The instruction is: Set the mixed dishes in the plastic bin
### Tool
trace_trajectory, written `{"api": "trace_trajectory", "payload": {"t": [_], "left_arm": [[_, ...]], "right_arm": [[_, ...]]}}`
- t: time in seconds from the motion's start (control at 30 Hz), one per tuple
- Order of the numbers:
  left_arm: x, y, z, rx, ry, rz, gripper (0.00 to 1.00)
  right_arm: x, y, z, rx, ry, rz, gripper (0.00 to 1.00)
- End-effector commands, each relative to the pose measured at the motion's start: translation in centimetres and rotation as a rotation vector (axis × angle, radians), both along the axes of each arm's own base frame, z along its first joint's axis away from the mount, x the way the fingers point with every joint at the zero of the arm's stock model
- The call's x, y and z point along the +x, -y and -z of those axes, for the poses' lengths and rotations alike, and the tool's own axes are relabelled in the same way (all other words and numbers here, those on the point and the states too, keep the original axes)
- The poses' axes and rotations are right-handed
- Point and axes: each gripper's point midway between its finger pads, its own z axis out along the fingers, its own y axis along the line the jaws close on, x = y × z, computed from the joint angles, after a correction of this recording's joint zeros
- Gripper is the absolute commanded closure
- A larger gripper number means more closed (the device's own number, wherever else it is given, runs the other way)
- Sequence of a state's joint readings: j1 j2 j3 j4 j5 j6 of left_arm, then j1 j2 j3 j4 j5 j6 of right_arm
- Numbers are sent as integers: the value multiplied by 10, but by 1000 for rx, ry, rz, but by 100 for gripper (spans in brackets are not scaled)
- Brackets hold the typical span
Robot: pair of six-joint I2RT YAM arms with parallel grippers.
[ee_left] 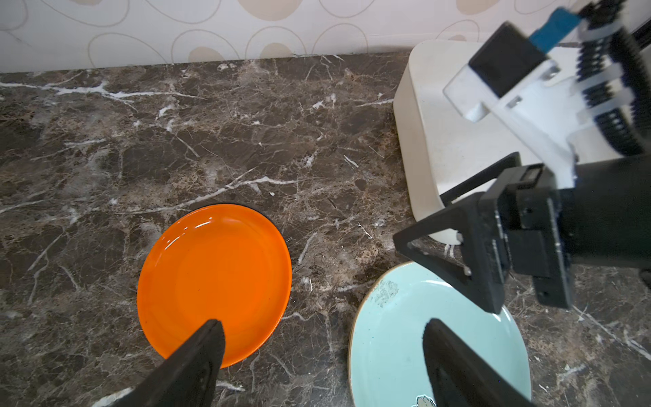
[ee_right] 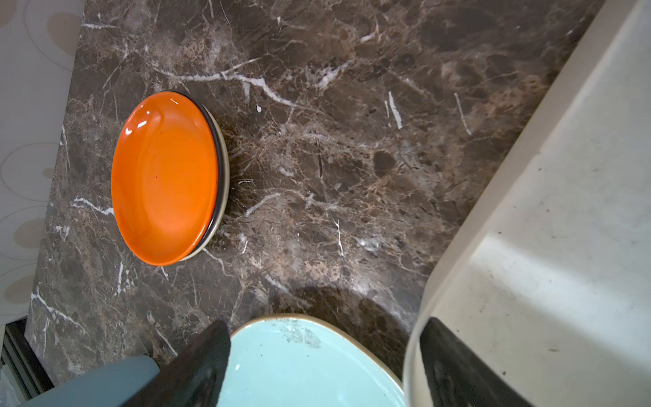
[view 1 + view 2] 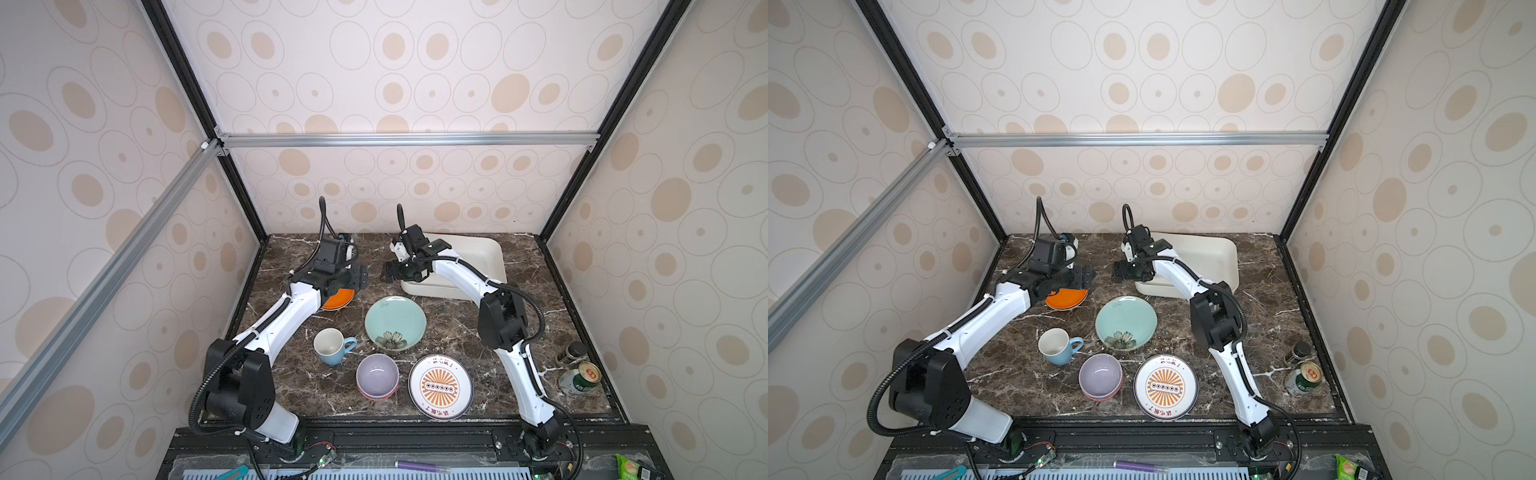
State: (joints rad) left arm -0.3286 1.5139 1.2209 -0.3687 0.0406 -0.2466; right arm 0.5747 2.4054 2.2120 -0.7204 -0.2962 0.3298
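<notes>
Presently the left end effector (image 1: 324,334) hangs empty, jaws wide, over the edge of the orange plate (image 1: 215,278), probably spread to take its rim. That plate tops 2 more plates (image 2: 222,165), black and cream. The right end effector (image 2: 326,331), equally wide and empty, hovers between the mint plate (image 2: 306,366) and the plastic bin (image 2: 563,246), which shows nothing inside. Nearer the front, the blue mug (image 3: 332,345), lilac bowl (image 3: 377,374) and sunburst plate (image 3: 440,386) wait on the counter (image 3: 453,332).

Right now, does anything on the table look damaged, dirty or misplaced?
The mint plate has a greyish scuffed patch near its rim, seen in both wrist views; dirt or worn glaze, I cannot tell. Nothing else stands out.
</notes>
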Motion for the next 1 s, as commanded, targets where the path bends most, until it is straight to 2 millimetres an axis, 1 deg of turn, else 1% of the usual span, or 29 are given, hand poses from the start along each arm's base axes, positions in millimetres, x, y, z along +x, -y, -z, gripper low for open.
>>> {"api": "trace_trajectory", "payload": {"t": [0.0,0.1,0.2,0.27,0.33,0.4,0.5,0.6,0.67,0.77,0.87,0.97], "left_arm": [[-10,-3,-2,19,-4,6,11],[-13,-3,-2,18,-4,11,10],[-15,-2,-1,10,-10,16,10],[-16,0,5,1,-26,21,10],[-17,4,12,-11,-51,34,11],[-17,10,21,-29,-85,54,12],[-17,19,35,-55,-138,78,16],[-18,24,47,-63,-187,93,19],[-19,26,55,-59,-213,101,20],[-20,26,64,-44,-239,102,22],[-23,27,71,-31,-269,104,25],[-25,31,78,-22,-296,114,28]], "right_arm": [[-20,-19,7,6,-60,-29,13],[-28,-27,5,13,-63,-49,13],[-30,-25,-5,-4,-45,-49,13],[-32,-15,-20,-38,-16,-40,13],[-38,-3,-38,-59,19,-35,13],[-49,11,-53,-72,50,-23,13],[-71,36,-72,-73,94,-1,13],[-99,62,-71,-80,89,28,13],[-117,77,-63,-75,75,46,13],[-133,95,-46,-70,47,77,13],[-143,106,-28,-36,-22,102,14],[-150,109,-13,-7,-73,109,15]]}}
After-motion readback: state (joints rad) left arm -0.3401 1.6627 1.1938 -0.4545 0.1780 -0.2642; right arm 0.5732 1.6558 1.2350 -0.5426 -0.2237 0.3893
